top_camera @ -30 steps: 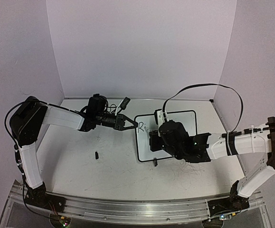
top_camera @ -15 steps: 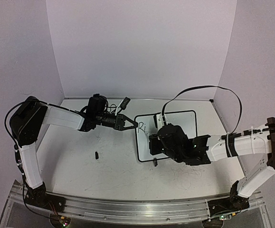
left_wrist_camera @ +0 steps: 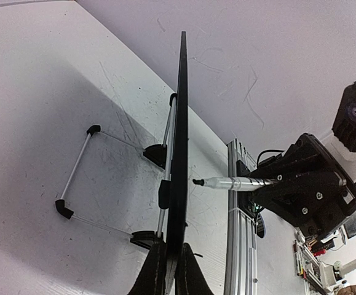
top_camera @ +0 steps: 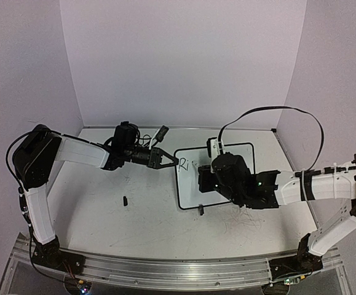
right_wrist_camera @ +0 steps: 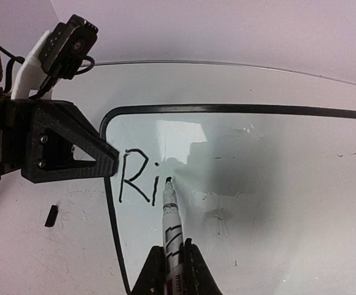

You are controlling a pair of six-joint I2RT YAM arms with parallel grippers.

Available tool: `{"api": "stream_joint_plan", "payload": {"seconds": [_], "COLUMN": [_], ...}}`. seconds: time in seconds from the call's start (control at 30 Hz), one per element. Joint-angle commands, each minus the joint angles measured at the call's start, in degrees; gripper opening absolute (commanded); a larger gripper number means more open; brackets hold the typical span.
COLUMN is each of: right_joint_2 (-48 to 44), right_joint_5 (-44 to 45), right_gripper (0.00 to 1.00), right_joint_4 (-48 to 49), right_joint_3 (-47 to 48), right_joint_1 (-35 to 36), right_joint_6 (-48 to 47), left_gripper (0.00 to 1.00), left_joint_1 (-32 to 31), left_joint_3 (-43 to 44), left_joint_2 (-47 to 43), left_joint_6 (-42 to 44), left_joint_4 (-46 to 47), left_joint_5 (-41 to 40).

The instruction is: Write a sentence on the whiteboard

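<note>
The whiteboard [top_camera: 242, 157] stands tilted on its wire stand, and my left gripper [top_camera: 173, 161] is shut on its left edge. From the left wrist the board's black frame [left_wrist_camera: 180, 123] shows edge-on between the left gripper's [left_wrist_camera: 171, 261] fingers. My right gripper [right_wrist_camera: 173, 261] is shut on a white marker [right_wrist_camera: 170, 212]. The marker's black tip sits just right of the written "Ri" [right_wrist_camera: 138, 178], the start of the sentence. In the left wrist view the marker [left_wrist_camera: 227, 182] points at the board face with a thin gap. The left gripper [right_wrist_camera: 73, 153] is just below the board's upper left corner.
A small black marker cap [top_camera: 125, 200] lies on the scuffed tabletop left of the board. The board's wire stand [left_wrist_camera: 79, 166] reaches out behind it. The right arm's cable [top_camera: 276, 114] loops high over the board. Purple walls close the table at the back and sides.
My right wrist swung a little left, then back right and slightly up, with its cable loop rising. The left arm and the board have not moved. The writing still reads "Ri".
</note>
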Motion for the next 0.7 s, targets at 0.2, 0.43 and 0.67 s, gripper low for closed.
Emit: {"api": "stream_joint_plan", "payload": {"seconds": [0.2,0.43,0.67], "right_joint_2": [0.8,1.7,2.7], "right_joint_5": [1.8,1.6,1.5], "right_gripper": [0.00,0.00,0.00], "right_joint_4": [2.5,2.7,2.7], "right_joint_3": [1.7,2.0,2.5], "right_joint_1": [-1.4,-1.5,-1.5], "right_joint_6": [-1.2,-1.4,-1.7], "left_gripper": [0.00,0.00,0.00], "left_joint_1": [-0.4,-0.4,-0.4], "left_joint_3": [-0.1,0.0,0.0], "left_joint_2": [-0.5,-0.7,-0.6], "left_joint_6": [-1.2,-1.3,-1.3], "left_joint_4": [1.3,1.3,1.3], "left_joint_5": [1.3,1.4,1.4]}}
